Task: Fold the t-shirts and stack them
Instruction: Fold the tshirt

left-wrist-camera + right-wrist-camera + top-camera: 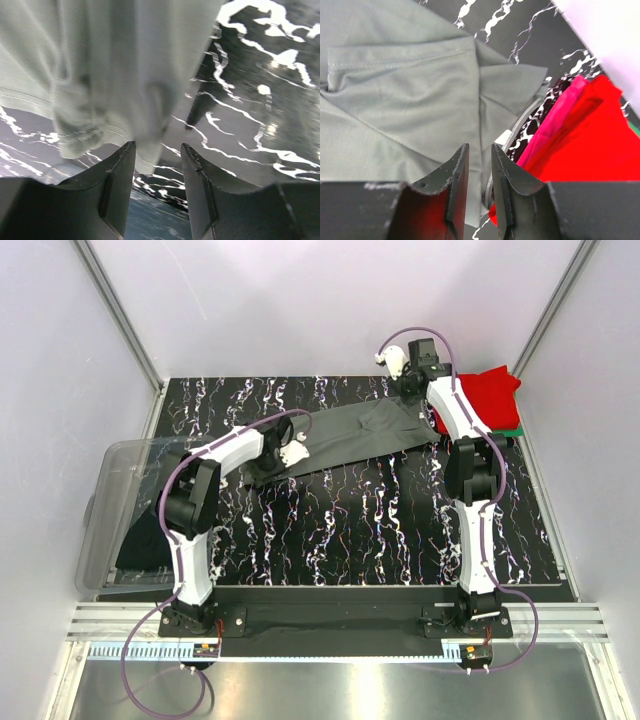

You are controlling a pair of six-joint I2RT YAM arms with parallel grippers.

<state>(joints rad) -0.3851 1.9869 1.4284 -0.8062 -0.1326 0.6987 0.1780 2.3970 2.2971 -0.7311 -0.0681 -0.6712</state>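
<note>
Spreading step, by my read: the dark grey t-shirt [360, 435] lies as a long rumpled band across the far half of the bench [380, 530], running from the left claw [158, 150] up to the right claw [480, 150] at the far right. Right claw: fingers nearly together w/ grey cloth visible through the slit — reads as empty, hovering above the shirt. Left claw: fingers part-way apart, a bunch of cloth reaching down btwn the tips; cannot tell if it's actually pinched. Red t-shirt [490, 398] sits just beside the right claw in the far-right corner, w/ a sliver of green t-shirt [512, 430] peeking out by it. Black t-shirts [140, 540] are in the clear tub [115, 490] at the bench's left edge. Handling: light, limp, no stiffness — it'll sag and crease wherever unsupported, and thin knit can slip from a shallow pinch. Best hold, imo, is hems or shoulder seams at opposite corners, so tension btwn the arms flattens it. Risk: snagging the red one alongside.
</note>
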